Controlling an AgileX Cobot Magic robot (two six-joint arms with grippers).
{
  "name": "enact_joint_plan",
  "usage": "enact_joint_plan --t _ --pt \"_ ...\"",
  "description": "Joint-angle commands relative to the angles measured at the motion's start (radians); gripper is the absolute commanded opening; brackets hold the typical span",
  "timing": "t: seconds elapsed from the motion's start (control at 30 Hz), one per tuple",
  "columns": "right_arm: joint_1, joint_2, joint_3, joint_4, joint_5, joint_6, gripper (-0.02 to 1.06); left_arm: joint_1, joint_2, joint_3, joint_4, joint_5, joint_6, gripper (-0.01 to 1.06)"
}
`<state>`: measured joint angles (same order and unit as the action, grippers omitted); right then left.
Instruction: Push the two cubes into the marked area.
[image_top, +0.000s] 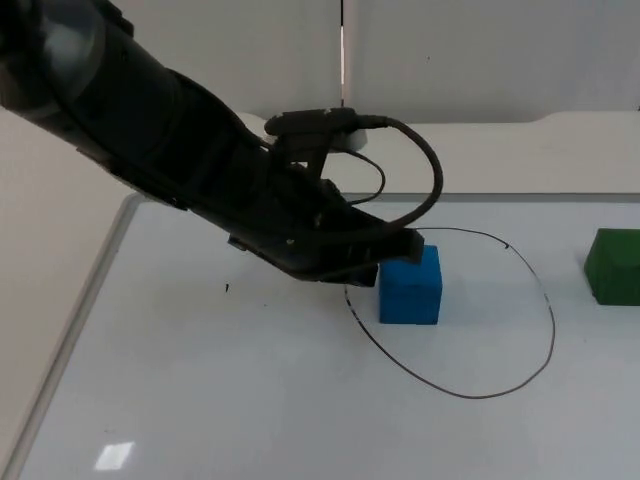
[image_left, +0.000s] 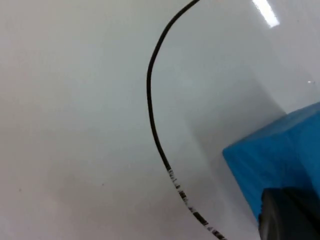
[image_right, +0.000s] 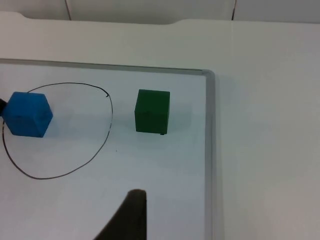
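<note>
A blue cube (image_top: 410, 288) stands inside the black drawn outline (image_top: 500, 393), close to its left side. My left gripper (image_top: 396, 250) comes in from the upper left and rests against the cube's upper left edge. The left wrist view has the same blue cube (image_left: 280, 150) right by the left gripper (image_left: 290, 217), with the outline (image_left: 150, 100) curving past it. A green cube (image_top: 613, 265) sits outside the outline, at the right edge of the board. The right wrist view looks down on the green cube (image_right: 152, 111), the blue cube (image_right: 27, 114) and the outline (image_right: 109, 125); my right gripper (image_right: 131, 217) waits well short of them.
The cubes lie on a white board whose raised grey rim (image_top: 95, 290) runs along the left and far sides; its right rim (image_right: 208, 150) passes just beyond the green cube. A small dark speck (image_top: 226, 288) marks the board left of the arm.
</note>
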<state>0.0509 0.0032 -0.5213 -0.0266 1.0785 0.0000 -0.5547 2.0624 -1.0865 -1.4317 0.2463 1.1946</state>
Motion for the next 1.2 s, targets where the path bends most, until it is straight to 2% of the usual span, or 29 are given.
enact_joint_plan --t 0.0,0.27,0.43,0.6,0.73,0.77,0.9,0.93,1.07,1.17 --pt "-0.006 -0.003 0.005 0.002 0.0 0.0 1.05 -0.004 -0.031 -0.006 0.031 0.002 -0.006 0.0" --pt "-0.006 -0.003 0.005 0.002 0.0 0.0 1.05 0.004 -0.165 -0.006 0.17 -0.057 -0.063 0.0" --pt "-0.006 -0.003 0.005 0.002 0.0 0.0 1.05 0.055 -0.275 -0.004 0.236 -0.016 -0.121 0.0" --pt "-0.006 -0.003 0.005 0.002 0.0 0.0 1.05 0.126 -0.379 -0.004 0.372 0.047 -0.225 0.0" --pt "-0.006 -0.003 0.005 0.002 0.0 0.0 1.05 0.196 -0.469 -0.004 0.577 0.106 -0.391 0.0" --pt "-0.006 -0.003 0.005 0.002 0.0 0.0 1.05 0.196 -0.469 -0.004 0.577 0.106 -0.391 0.0" --pt "-0.006 -0.003 0.005 0.002 0.0 0.0 1.05 0.285 -0.564 -0.004 0.752 0.198 -0.546 0.0" --pt "-0.006 -0.003 0.005 0.002 0.0 0.0 1.05 0.285 -0.564 -0.004 0.752 0.198 -0.546 0.0" --pt "-0.006 -0.003 0.005 0.002 0.0 0.0 1.05 0.361 -0.658 -0.004 0.907 0.252 -0.691 0.0" --pt "-0.006 -0.003 0.005 0.002 0.0 0.0 1.05 0.394 -0.701 -0.004 0.946 0.273 -0.718 0.0"
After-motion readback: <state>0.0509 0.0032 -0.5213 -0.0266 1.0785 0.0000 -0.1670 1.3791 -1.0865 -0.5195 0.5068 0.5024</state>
